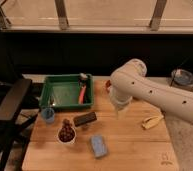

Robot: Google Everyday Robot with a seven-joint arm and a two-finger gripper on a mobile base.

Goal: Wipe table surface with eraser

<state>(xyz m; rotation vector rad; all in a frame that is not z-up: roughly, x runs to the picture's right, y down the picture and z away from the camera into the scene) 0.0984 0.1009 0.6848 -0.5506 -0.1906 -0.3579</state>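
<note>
Dark eraser (85,119) flat on table surface (135,147); gripper (121,110) nearby, not touching it.

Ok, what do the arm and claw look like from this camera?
The arm is a thick, smooth cream-white tube with rounded joints and a few small dark dots along its long link. No loose cables show. The claw, pale like the arm, hangs below the bulbous joint over the table surface, right of the eraser in the view.
</note>
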